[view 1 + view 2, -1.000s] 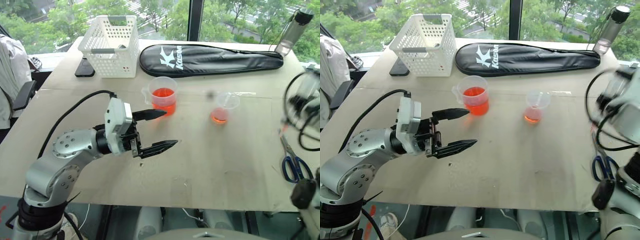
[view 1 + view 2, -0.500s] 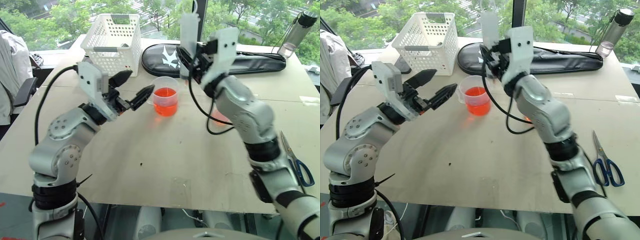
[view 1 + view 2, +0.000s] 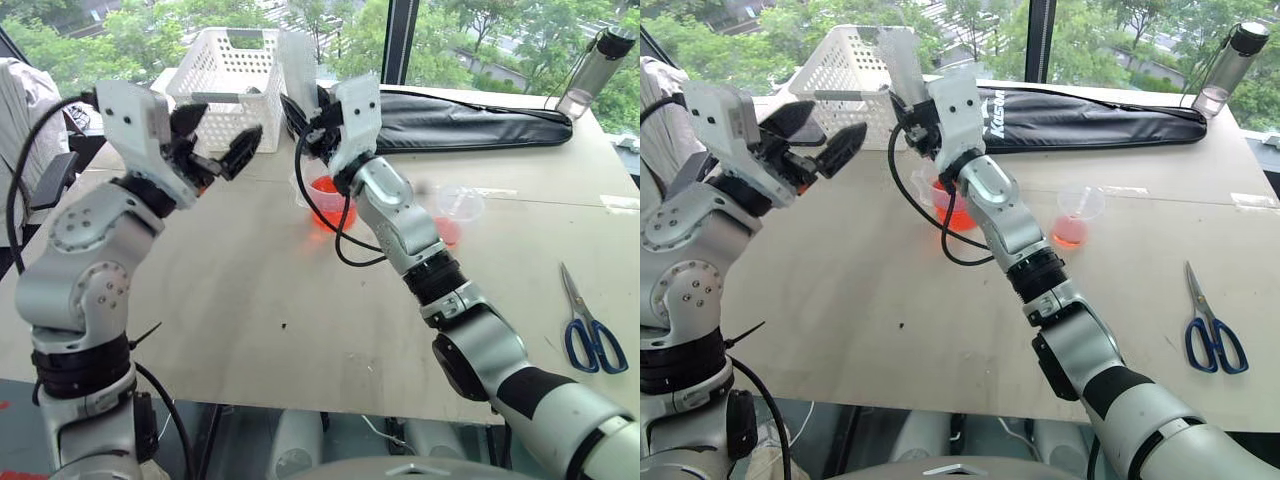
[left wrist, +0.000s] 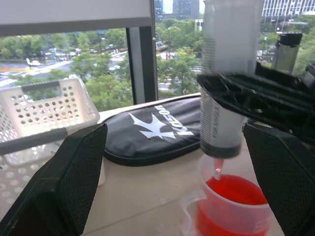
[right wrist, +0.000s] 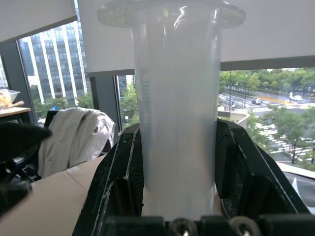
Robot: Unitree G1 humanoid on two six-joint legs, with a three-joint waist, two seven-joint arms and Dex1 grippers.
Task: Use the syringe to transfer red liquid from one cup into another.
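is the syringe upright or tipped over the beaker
Upright: the syringe stands vertical in the right claw, tip pointing down just above the beaker's red liquid.

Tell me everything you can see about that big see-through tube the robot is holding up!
It is a syringe, a wide barrel of cloudy clear plastic with faint measuring marks, a flat flange at its top end and a dark seal low inside, just above a narrow tip. It stands nearly upright, tip down, right above the handled beaker of red liquid, not yet dipped in. The right end effector is shut on its barrel, one black finger on each side. The left end effector is open beside it, not touching it.
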